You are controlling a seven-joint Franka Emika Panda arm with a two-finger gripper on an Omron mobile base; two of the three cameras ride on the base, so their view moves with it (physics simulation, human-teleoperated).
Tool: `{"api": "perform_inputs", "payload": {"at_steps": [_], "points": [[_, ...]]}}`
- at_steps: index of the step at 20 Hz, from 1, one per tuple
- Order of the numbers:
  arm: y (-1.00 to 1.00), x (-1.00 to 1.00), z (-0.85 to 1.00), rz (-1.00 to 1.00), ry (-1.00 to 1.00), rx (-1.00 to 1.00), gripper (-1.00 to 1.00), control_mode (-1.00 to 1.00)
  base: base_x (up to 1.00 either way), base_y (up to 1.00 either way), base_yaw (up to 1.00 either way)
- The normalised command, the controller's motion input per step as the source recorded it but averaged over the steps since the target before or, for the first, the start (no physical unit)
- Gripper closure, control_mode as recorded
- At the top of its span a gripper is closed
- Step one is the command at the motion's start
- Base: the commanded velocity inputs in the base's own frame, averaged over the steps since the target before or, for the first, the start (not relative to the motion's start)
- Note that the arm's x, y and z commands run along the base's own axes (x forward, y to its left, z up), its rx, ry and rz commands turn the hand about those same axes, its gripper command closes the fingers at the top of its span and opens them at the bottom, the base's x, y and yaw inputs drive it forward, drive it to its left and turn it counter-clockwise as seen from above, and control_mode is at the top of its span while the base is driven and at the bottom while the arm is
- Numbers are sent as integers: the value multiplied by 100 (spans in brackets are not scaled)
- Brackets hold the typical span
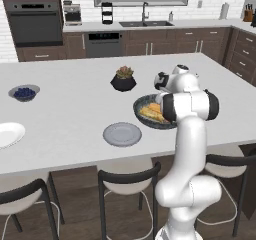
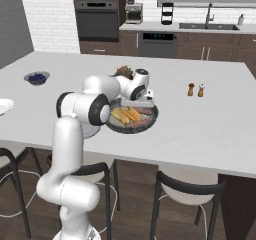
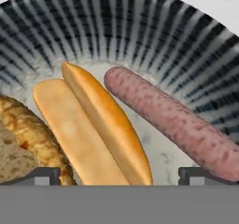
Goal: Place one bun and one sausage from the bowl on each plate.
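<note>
The white arm bends forward over the kitchen island (image 1: 75,109), and its gripper (image 3: 119,175) hangs just above the bowl (image 1: 140,104), the wide dark bowl with a ribbed inner wall that sits near the island's front edge, toward its right half. The jaws stand fully spread and grasp nothing: in the hand view the two dark fingertips (image 3: 44,175) rise far apart at the bottom of the view, one on each side of the food.

Between those tips lies a split hot dog bun (image 3: 93,129), golden and long, running diagonally across the bowl's pale floor. Just beside it, on the right in the hand view, lies a pinkish-brown sausage (image 3: 172,120), roughly parallel to the bun. On the other side, a darker, crusty piece of food (image 3: 28,134) touches the bun; what it is cannot be told.

The grey plate (image 1: 122,134) lies just left of the bowl, close to the front edge. The white plate (image 1: 9,134) sits well apart at the far left of that edge. Behind the bowl stands a black pot with a succulent (image 1: 123,79), and a small bowl of blueberries (image 1: 24,92) sits toward the left end. In the right base view, salt and pepper shakers (image 2: 195,89) stand to the right of the bowl.
</note>
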Motion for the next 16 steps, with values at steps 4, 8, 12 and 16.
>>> {"api": "perform_inputs", "payload": {"at_steps": [4,8,12,16], "points": [[0,2,-23,0,9,0,-100,-100,0,0,0],[0,2,-16,0,8,0,-100,-100,0,0,0],[-4,10,-13,1,7,3,-100,-100,0,0,0],[-13,22,-15,2,5,8,-100,-100,0,0,0]]}}
